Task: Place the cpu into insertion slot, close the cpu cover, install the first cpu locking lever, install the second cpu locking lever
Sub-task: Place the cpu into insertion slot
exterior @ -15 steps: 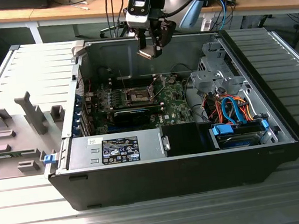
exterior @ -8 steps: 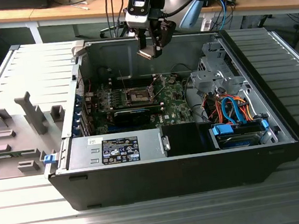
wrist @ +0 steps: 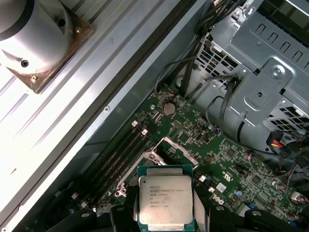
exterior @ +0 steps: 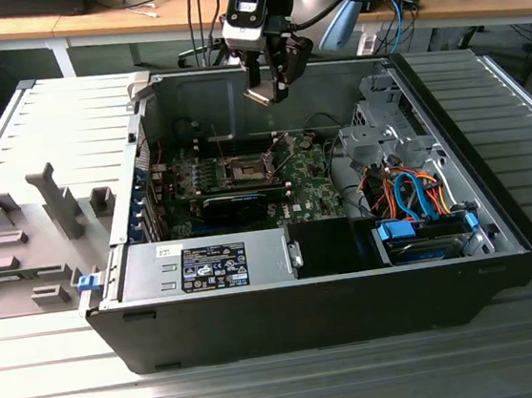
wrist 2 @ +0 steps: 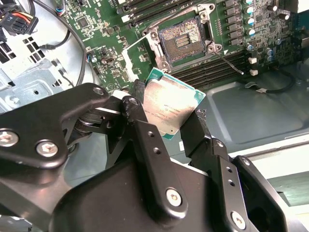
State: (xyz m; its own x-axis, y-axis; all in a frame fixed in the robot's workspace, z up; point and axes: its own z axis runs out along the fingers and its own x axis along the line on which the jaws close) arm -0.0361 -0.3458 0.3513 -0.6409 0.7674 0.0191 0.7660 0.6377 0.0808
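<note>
The cpu (wrist 2: 169, 108): who holds it, and how?

— The gripper (wrist 2: 168, 111). Its two black fingers (wrist 2: 145, 140) are about half open, gripping opposite edges of the chip. The pale metal face is turned toward the cameras in both wrist views (wrist: 165, 200), with the green border showing around it.

— Its position relative to the insertion slot (wrist 2: 183, 41)?

— Apart from it, in the air. In the exterior view the chip (exterior: 259, 95) hangs tilted under the gripper (exterior: 263, 92), up by the rear wall of the computer case (exterior: 309, 319), with the slot (exterior: 243, 170) lower down on the green circuit board (wrist 2: 96, 29).

— Condition of the slot?

— Uncovered, with the brownish contact field exposed inside its silver rim. The cpu cover (wrist 2: 128, 60) appears to be swung up at one side. A thin wire lever (wrist 2: 227, 60) lies loose, running out from a corner of the socket across the board.

— Surroundings?

— A grey metal drive cage (wrist: 270, 72) with cable bundles stands beside the board. The case lies open on a ribbed metal table (exterior: 269, 391).
</note>
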